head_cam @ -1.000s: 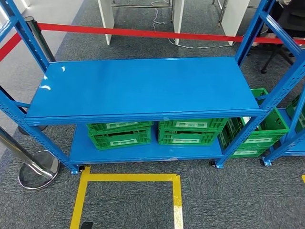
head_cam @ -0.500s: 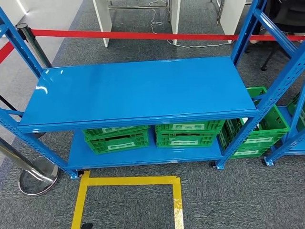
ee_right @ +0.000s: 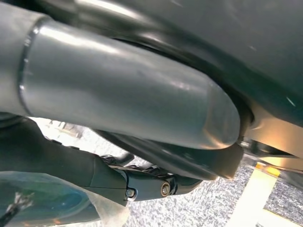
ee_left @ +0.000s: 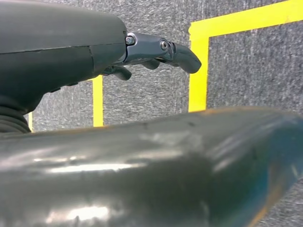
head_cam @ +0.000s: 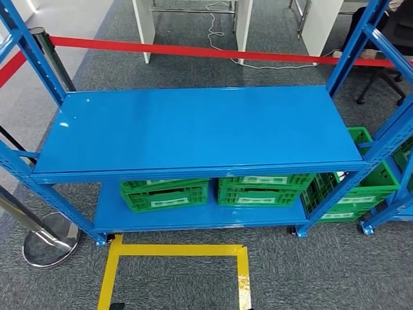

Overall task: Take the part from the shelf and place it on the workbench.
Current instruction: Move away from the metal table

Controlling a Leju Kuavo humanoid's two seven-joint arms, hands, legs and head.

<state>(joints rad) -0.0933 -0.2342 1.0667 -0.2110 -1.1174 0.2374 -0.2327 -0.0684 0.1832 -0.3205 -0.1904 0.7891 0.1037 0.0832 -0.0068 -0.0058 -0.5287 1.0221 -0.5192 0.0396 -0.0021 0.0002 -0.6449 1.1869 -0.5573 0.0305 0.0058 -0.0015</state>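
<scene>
The left hand (ee_left: 157, 49) hangs by the robot's side over yellow floor tape, fingers loosely extended and holding nothing. The blue shelf (head_cam: 195, 129) stands directly ahead, its long axis crosswise. A clear-bagged item (ee_right: 46, 203), judged to be the part, lies against the right hand (ee_right: 143, 184), the nearer one; whether it is gripped cannot be told.
</scene>
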